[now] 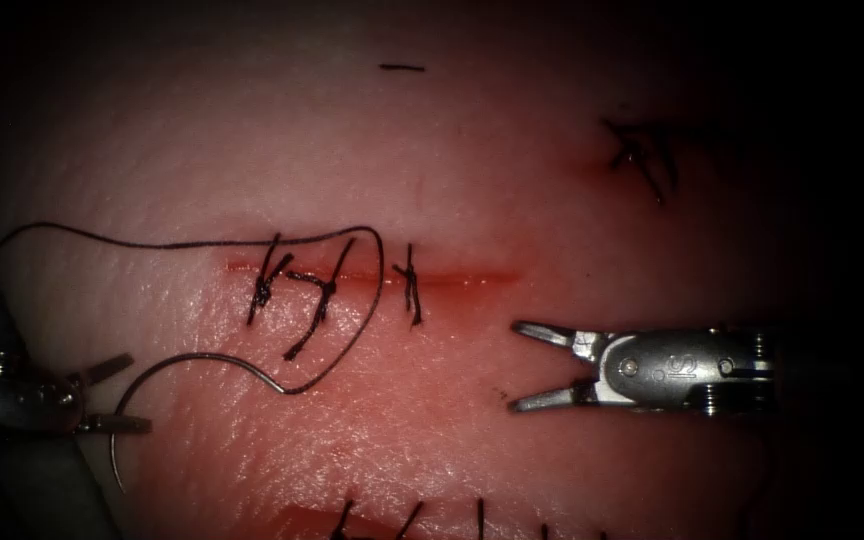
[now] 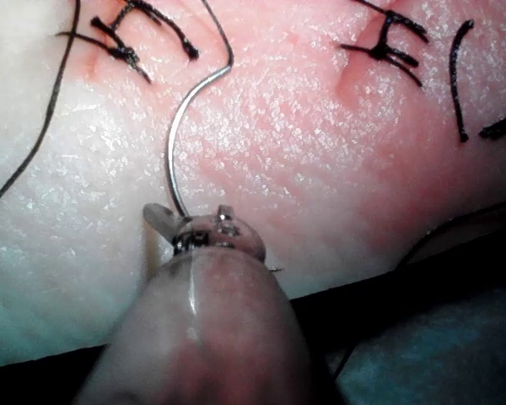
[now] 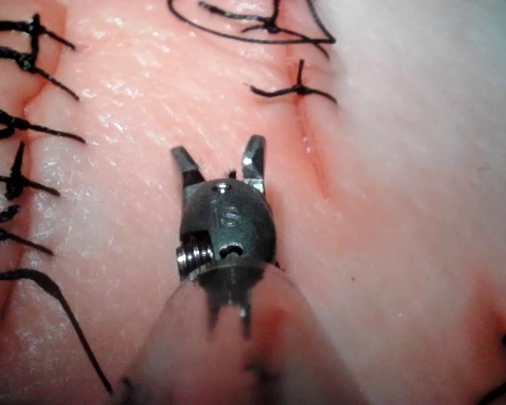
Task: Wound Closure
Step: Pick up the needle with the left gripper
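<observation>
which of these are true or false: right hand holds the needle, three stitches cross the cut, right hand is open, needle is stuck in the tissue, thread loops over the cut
1. The right hand holds the needle. False: it holds nothing; the needle lies by the left hand.
2. Three stitches cross the cut. True.
3. The right hand is open. True.
4. The needle is stuck in the tissue. False: its whole curve lies on the surface, below the cut.
5. The thread loops over the cut. True.

needle [image 1: 177, 372]: curved, lying on tissue [image 1: 512, 200], below-left of cut [image 1: 452, 277] | thread [image 1: 362, 290]: dark, looped over stitches
</observation>
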`<state>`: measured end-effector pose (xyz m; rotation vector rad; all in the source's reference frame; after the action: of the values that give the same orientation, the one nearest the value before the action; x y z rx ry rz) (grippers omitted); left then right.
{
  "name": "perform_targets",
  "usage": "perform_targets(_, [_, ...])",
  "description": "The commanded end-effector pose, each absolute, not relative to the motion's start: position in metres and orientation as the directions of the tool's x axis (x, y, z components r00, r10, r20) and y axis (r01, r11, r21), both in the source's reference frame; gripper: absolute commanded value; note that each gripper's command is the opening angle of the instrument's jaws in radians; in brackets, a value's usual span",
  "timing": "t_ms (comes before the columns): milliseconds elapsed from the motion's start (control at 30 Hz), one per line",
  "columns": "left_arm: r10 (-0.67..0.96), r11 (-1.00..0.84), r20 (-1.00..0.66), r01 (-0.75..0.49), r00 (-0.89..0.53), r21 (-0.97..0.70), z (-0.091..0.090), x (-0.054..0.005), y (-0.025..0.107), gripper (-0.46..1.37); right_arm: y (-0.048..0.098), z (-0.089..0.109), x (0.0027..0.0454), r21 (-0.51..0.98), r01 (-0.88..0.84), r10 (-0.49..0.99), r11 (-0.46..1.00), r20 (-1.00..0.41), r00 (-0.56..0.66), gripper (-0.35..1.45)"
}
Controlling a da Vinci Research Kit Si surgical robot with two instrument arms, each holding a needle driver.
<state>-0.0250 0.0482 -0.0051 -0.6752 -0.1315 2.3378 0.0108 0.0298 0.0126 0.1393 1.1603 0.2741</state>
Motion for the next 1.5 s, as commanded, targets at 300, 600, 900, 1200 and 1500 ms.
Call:
perform_targets(300, [0.689, -0.720, -0.407, -0.629, -0.600, -0.292, -0.0031, -0.0257, 0.0482, -0.11, 0.0298, 0.0126, 0.0109, 0.251, -0.137, 0.285, 0.958, -0.884, 0.371, 1.24])
perform_targets(600, [0.743, -0.666, -0.380, -0.662, -0.551, -0.344, -0.0035, -0.0256, 0.0490, -0.35, 0.0298, 0.0126, 0.0108, 0.251, -0.136, 0.284, 0.958, -0.884, 0.371, 1.24])
perform_targets(900, [0.826, -0.559, -0.378, -0.697, -0.418, -0.450, -0.0052, -0.0257, 0.0499, -0.35, 0.0298, 0.0125, 0.0107, 0.249, -0.141, 0.284, 0.958, -0.884, 0.372, 1.24])
perform_targets(1200, [0.937, -0.346, -0.276, -0.696, -0.216, -0.629, -0.0065, -0.0276, 0.0512, -0.35, 0.0298, 0.0125, 0.0107, 0.241, -0.161, 0.285, 0.957, -0.882, 0.375, 1.26])
perform_targets(1500, [0.983, -0.185, -0.154, -0.612, -0.103, -0.769, -0.0066, -0.0300, 0.0520, -0.35, 0.0299, 0.0124, 0.0106, 0.253, -0.179, 0.303, 0.951, -0.879, 0.367, 1.24])
